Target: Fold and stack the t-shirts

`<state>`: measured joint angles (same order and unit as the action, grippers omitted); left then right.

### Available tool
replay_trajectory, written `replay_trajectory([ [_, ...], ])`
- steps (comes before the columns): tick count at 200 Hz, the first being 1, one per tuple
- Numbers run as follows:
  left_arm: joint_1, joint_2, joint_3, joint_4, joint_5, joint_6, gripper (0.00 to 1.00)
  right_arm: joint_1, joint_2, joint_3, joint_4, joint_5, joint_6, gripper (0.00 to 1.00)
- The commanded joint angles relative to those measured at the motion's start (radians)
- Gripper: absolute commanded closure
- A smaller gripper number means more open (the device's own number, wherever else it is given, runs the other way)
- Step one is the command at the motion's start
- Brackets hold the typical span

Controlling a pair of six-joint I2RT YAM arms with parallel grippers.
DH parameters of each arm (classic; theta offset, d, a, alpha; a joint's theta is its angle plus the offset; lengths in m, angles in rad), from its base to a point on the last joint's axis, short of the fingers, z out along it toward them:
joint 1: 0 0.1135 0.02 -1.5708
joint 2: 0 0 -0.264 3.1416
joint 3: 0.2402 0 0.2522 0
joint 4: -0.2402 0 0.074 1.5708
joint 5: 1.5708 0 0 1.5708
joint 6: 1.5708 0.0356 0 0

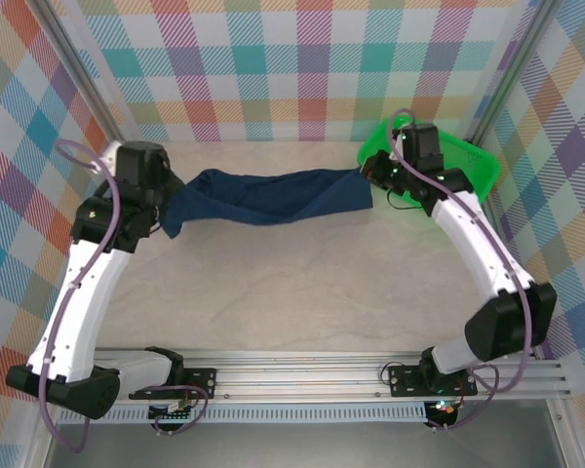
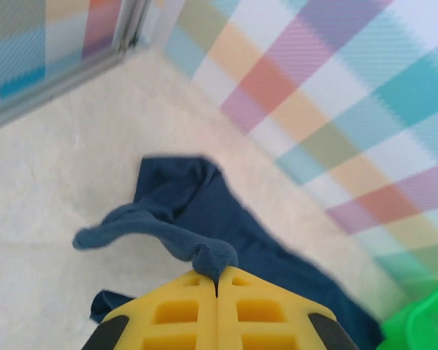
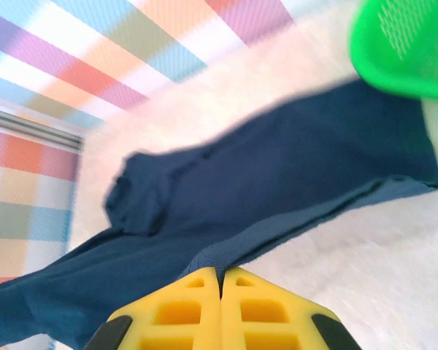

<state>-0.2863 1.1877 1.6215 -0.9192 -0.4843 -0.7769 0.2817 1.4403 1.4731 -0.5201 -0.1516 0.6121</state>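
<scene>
Between the grippers: navy t-shirt (image 1: 263,198), stretched, long axis 9-to-3 o'clock.
Left gripper (image 2: 217,284): clenched on shirt's 9 o'clock end.
Right gripper (image 3: 220,277): clenched on 3 o'clock end, beside green mesh basket (image 1: 473,166).

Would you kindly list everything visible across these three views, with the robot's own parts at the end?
t-shirt: one, dark navy, stretched between the two arms across the far table.
basket: one, bright green mesh, far right corner.
table: one, pale beige, under everything.
walls: three, multicoloured plaid, back and both sides.
rail: one, silver, near edge, carrying both arm bases.
left arm: one, white and black, left side; yellow jaws shut on the t-shirt's left end.
right arm: one, white and black, right side; yellow jaws shut on its right end.
</scene>
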Motion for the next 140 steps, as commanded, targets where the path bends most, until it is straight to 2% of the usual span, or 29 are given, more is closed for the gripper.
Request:
replay_trajectory([
  [1, 0.006, -0.079, 0.084, 0.089, -0.123, 0.073, 1.00, 0.004, -0.105, 0.027, 0.052, -0.051, -0.037, 1.00],
  [37, 0.006, -0.181, 0.177, 0.260, -0.108, 0.198, 1.00, 0.003, -0.286, 0.029, 0.118, -0.082, -0.035, 1.00],
  [68, 0.007, -0.150, 0.361, 0.319, -0.102, 0.316, 1.00, 0.004, -0.333, 0.084, 0.128, -0.110, -0.007, 1.00],
  [87, 0.006, -0.029, 0.540, 0.269, -0.093, 0.360, 1.00, 0.003, -0.299, 0.124, 0.145, -0.123, 0.029, 1.00],
  [110, 0.018, 0.181, 0.747, 0.114, -0.067, 0.353, 1.00, 0.003, -0.190, 0.187, 0.163, -0.140, 0.076, 1.00],
  [124, 0.070, 0.306, 0.833, 0.019, 0.004, 0.293, 1.00, 0.003, -0.097, 0.237, 0.162, -0.164, 0.104, 1.00],
  [140, 0.158, 0.406, 0.847, -0.012, 0.113, 0.209, 1.00, 0.005, 0.005, 0.275, 0.196, -0.200, 0.136, 1.00],
])
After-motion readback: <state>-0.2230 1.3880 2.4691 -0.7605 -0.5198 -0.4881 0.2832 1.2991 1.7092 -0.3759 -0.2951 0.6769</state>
